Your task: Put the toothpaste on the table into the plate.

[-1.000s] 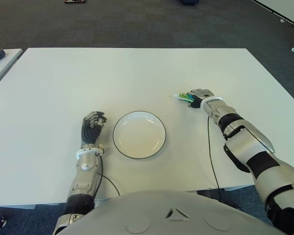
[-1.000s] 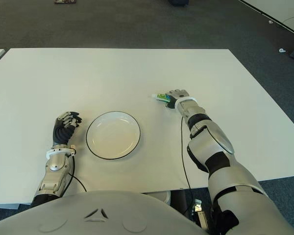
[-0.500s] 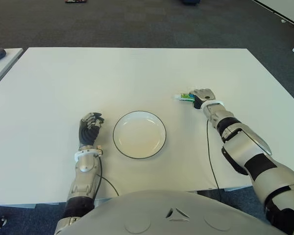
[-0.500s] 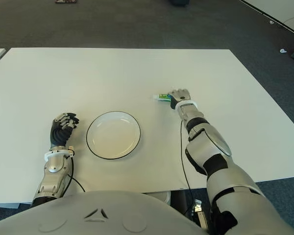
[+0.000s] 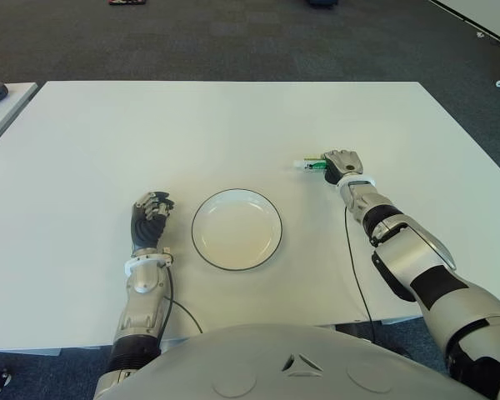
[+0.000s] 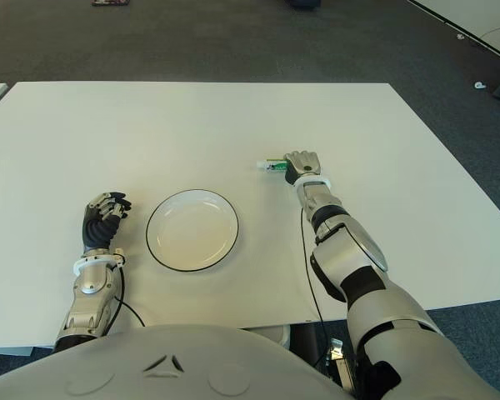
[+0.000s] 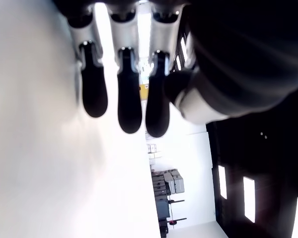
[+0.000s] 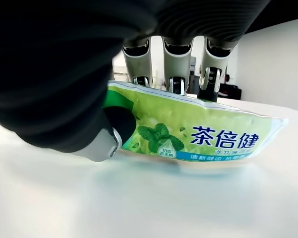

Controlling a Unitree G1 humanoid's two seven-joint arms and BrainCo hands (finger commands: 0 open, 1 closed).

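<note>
Toothpaste [image 8: 198, 139], green/white tube w/ mint-leaf print, is held tipped up on its long edge at the white table [image 5: 233, 125], to the right of the plate [image 5: 237, 228] and a bit farther from the robot, well apart from it. Cap end pokes out toward the plate side; in the eye views most of the tube is hidden under the right hand [image 5: 340, 163].

Right wrist view: thumb on the near face of the tube, three fingers [image 8: 177, 67] curled down behind the far edge. So the hand is closed round the tube, but the tube's underside looks to be on the tabletop, i.e. gripped, not lifted yet.

Left hand [image 5: 151, 218] shows just left of the plate, fingers curled in, holding nothing. Idle.

Step in hand, as I judge it: secure the pinch, then lift.
- Tube is soft & flat, so squeeze across the wide faces, not too hard or it buckles/slips out.
- Grip sits near the crimped tail end; cap end may droop on lift. Raise straight up first, enough to clear the plate rim.
- Then carry left & toward the body, stop over plate centre, lower, open fingers w/ the tube lying flat inside the rim.
- Plate is empty, shallow, dark-edged; a long tube could overhang the rim, so centre it.
</note>
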